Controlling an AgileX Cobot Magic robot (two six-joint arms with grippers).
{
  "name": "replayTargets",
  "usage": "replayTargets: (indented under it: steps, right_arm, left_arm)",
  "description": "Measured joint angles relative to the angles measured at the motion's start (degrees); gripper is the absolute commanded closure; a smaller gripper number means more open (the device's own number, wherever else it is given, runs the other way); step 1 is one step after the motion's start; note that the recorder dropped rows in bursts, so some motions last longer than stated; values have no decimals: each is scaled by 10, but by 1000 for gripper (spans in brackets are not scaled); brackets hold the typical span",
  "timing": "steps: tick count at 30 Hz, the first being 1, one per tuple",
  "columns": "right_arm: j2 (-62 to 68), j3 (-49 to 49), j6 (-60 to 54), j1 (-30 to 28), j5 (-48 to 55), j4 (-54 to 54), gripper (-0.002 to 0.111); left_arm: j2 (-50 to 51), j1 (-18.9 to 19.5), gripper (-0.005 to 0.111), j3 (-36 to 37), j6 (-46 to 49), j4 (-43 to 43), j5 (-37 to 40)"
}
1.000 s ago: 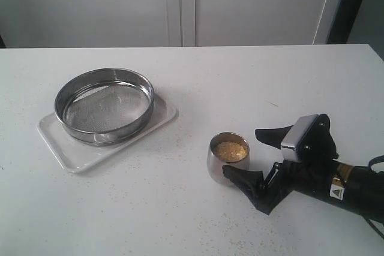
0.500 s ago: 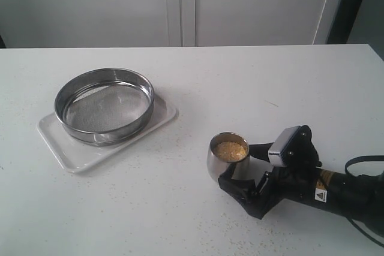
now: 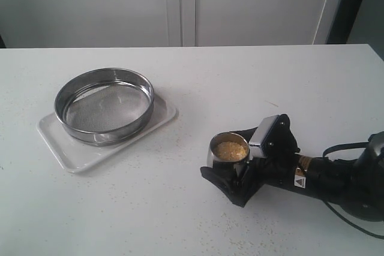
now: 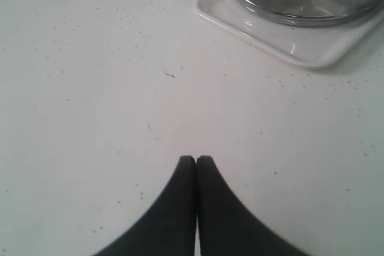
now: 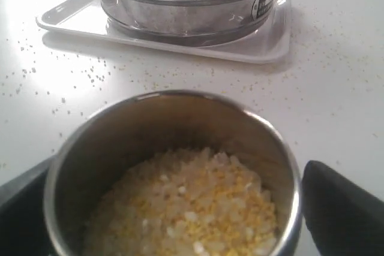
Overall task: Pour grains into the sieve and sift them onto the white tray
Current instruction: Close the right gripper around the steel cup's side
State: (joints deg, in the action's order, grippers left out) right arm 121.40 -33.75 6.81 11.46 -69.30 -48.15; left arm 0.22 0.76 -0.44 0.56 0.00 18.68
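The grains (image 5: pixel 192 208), a loose mix of fine golden-yellow granules and larger pale rice-like pieces, lie in a small rounded polished steel cup (image 3: pixel 215 157) that stands upright on the white speckled table (image 3: pixel 150 214). The fill stops below the rim, so there looks to be some margin before anything spills. Loose and dry, the grains will likely run out in a rush once the cup tips, so a slow tilt is called for.

The cup itself is stiff, but its smooth curved wall looks slippery. The safest hold is probably across 2 opposite sides at the widest part of the wall, below the rim, keeping it level during the carry.

The right gripper (image 3: pixel 225 154) has its 2 black fingers spread wide, 1 on either side of the cup. They sit close to the wall, and I cannot tell whether either touches it; no clamp shows.

Well apart, the wide round steel sieve with fine grey mesh (image 3: pixel 108 131) rests on the flat white rectangular tray (image 3: pixel 66 148), its mesh bare of grains.

The left gripper (image 4: pixel 195 160) has its fingers pressed together, holding nothing, over bare table near the tray.
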Motion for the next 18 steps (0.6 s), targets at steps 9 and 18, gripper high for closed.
replayTargets:
  steps: [9, 18]
  right_arm:
    - [40, -2, 6, 0, -1, 0, 19]
    - [48, -9, 6, 0, -6, 2, 35]
  left_arm:
    - [0, 0, 107, 0, 0, 0, 0]
    - [0, 0, 107, 0, 0, 0, 0]
